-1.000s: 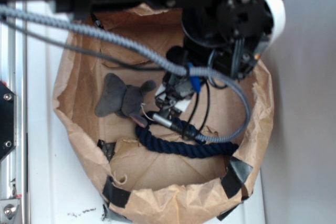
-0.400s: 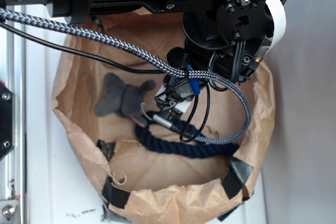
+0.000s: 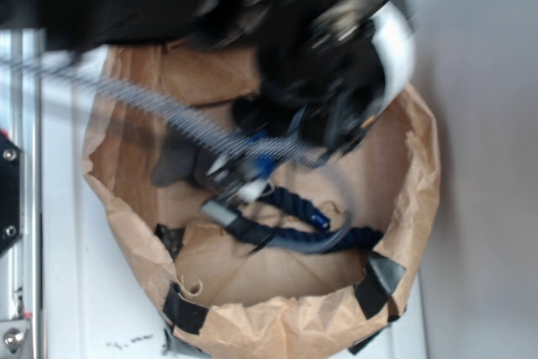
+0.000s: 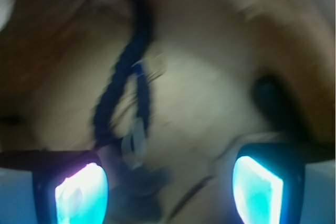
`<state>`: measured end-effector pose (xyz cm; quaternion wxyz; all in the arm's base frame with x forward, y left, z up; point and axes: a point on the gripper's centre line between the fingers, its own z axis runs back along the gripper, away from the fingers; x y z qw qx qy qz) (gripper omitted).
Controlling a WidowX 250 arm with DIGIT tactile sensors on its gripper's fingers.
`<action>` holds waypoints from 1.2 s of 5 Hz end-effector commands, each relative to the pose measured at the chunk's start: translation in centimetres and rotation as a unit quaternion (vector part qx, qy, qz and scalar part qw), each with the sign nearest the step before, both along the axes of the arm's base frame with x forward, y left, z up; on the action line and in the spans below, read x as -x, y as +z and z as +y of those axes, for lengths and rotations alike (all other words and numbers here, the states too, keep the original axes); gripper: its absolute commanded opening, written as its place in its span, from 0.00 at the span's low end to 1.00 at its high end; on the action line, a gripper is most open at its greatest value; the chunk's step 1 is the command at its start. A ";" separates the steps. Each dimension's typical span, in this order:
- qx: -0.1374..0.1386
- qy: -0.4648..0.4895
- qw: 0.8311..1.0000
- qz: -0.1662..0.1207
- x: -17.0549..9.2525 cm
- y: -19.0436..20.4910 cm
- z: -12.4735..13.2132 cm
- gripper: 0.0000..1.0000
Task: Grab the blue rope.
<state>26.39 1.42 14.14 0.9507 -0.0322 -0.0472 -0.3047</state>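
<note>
Gripper (image 4: 169,182) hung with its jaws spread and nothing between them, low inside the paper bag (image 3: 420,174), since the blue rope (image 3: 294,229) lay curved on its floor, just ahead.

This looks like a robotics lab or test bench rather than a home. A white tabletop (image 3: 67,292) carries a makeshift bin (image 3: 420,199) folded from brown paper and held at its corners with black tape (image 3: 382,279). A metal rail with bolts (image 3: 13,208) runs along the left edge. A black robot arm (image 3: 277,6) trailing a braided cable (image 3: 160,107) hangs over the bin, against a plain grey wall (image 3: 487,124).
</note>
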 end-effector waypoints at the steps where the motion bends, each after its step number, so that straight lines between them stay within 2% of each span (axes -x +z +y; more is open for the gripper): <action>1: -0.017 -0.015 1.000 -0.007 3.6 0.9 -4.5 1.00; 2: -0.026 0.003 1.000 -0.002 1.8 -0.8 -4.4 1.00; 3: -0.008 0.048 0.999 0.004 -1.1 -0.6 -2.2 1.00; 4: 0.025 0.075 0.997 0.004 -6.0 0.0 1.3 1.00; 5: 0.012 0.056 0.998 -0.008 -8.7 -0.3 0.5 1.00; 6: -0.001 0.028 0.999 -0.026 -7.6 -1.0 -0.5 1.00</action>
